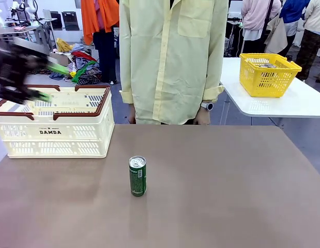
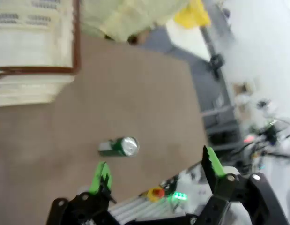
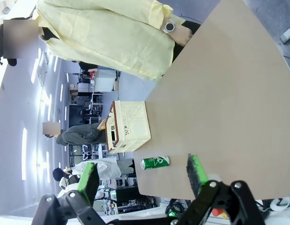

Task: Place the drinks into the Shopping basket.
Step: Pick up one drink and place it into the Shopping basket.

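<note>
One green drink can [image 1: 137,176] with a silver top stands upright near the middle of the brown table. The cream Shopping basket [image 1: 56,135], with red-brown handles and "DAMDA" on its side, sits at the table's far left. My left gripper [image 1: 50,82], blurred, hovers in the air on the near side of the basket with its jaws open and nothing between them. In the left wrist view the can [image 2: 118,146] shows beyond the open left gripper [image 2: 156,168], and the basket [image 2: 23,89] lies further off. The right gripper [image 3: 141,173] is open and holds nothing; the can [image 3: 155,162] and the basket [image 3: 133,122] are well beyond it.
A person in a pale yellow shirt [image 1: 172,57] stands at the table's far edge, hands down behind it. A yellow mesh basket [image 1: 268,74] rests on a separate white table [image 1: 284,106] at the back right. Bare tabletop [image 1: 227,186] surrounds the can.
</note>
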Available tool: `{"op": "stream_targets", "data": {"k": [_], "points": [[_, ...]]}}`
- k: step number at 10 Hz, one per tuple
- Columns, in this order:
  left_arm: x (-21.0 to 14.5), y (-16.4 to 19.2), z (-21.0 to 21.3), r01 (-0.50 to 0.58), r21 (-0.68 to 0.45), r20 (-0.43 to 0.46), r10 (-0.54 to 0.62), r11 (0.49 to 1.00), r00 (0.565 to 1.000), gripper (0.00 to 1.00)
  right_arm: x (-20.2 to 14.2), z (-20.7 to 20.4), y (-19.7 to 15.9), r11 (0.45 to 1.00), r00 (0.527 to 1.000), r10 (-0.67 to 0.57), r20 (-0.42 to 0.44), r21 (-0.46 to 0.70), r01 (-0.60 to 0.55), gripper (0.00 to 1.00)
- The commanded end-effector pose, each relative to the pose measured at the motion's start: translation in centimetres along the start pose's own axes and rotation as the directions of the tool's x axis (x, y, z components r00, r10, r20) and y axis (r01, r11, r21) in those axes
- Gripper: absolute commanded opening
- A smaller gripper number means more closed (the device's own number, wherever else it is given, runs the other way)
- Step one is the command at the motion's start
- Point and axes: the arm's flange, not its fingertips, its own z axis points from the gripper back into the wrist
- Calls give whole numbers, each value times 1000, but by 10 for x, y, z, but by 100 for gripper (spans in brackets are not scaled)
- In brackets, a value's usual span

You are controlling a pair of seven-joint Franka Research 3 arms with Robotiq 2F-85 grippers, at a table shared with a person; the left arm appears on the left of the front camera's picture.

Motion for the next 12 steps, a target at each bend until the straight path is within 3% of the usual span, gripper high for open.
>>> {"op": "stream_targets", "data": {"k": [1, 2, 4, 5, 6, 11, 12], "points": [[-2, -17, -63, 123, 57, -80, -118, 991, 990, 100, 0, 2, 1, 1000, 1000, 12, 3, 14, -12, 100], [-12, -27, -86, 166, 61, -116, -158, 984, 981, 100, 0, 2, 1, 1000, 1000, 12, 3, 14, -12, 100], [-26, -29, -105, 205, 27, -280, -190, 978, 941, 100, 0, 2, 1, 1000, 1000, 12, 3, 14, -12, 100], [-19, -26, -90, 124, -42, -281, -131, 991, 951, 100, 0, 2, 1, 1000, 1000, 12, 3, 14, -12, 100], [-46, -38, -117, 190, 62, -230, -171, 980, 958, 100, 0, 2, 1, 1000, 1000, 12, 3, 14, -12, 100], [-44, -40, -118, 200, 41, -238, -185, 979, 953, 100, 0, 2, 1, 1000, 1000, 12, 3, 14, -12, 100], [-33, -42, -139, 161, 147, -379, -95, 976, 921, 100, 0, 2, 1, 1000, 1000, 12, 3, 14, -12, 100]]}}
